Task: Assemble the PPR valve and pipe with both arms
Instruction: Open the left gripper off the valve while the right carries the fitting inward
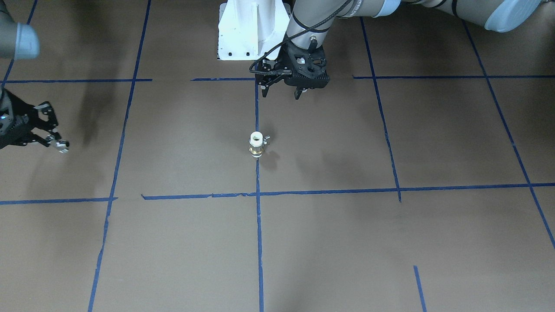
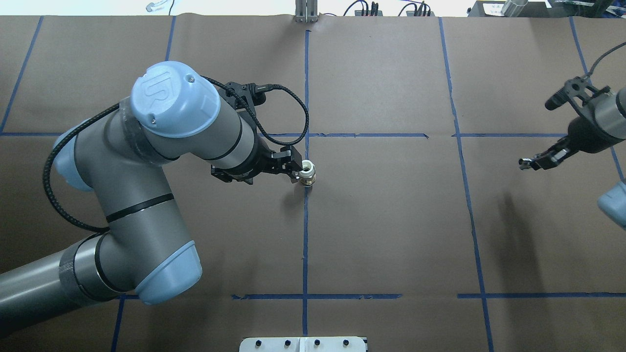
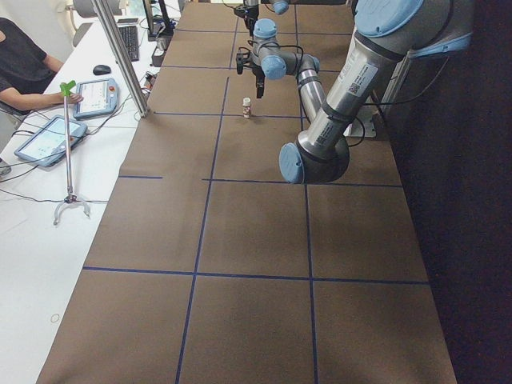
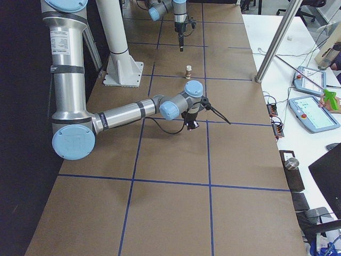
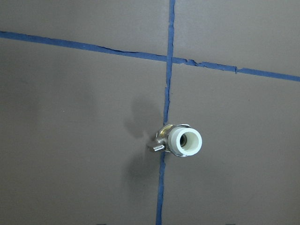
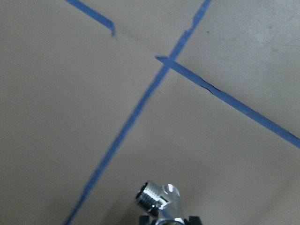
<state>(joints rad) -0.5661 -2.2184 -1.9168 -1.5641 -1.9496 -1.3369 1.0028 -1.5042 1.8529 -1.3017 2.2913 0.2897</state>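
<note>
The PPR valve (image 1: 256, 145) stands upright on the brown table, white end up, on a blue tape line; it also shows in the overhead view (image 2: 307, 172) and the left wrist view (image 5: 183, 140). My left gripper (image 1: 282, 92) is open and empty, raised above the table, just beside the valve and apart from it (image 2: 293, 168). My right gripper (image 1: 60, 146) hovers far off at the table's right side (image 2: 527, 163), shut on the pipe (image 6: 157, 199), a small chrome piece with a threaded end.
Blue tape lines (image 1: 258, 225) divide the brown table cover. The white robot base (image 1: 247, 30) stands at the table's robot side. A metal post (image 4: 277, 42) and an operator's desk with tablets (image 3: 56, 136) lie beyond the far edge.
</note>
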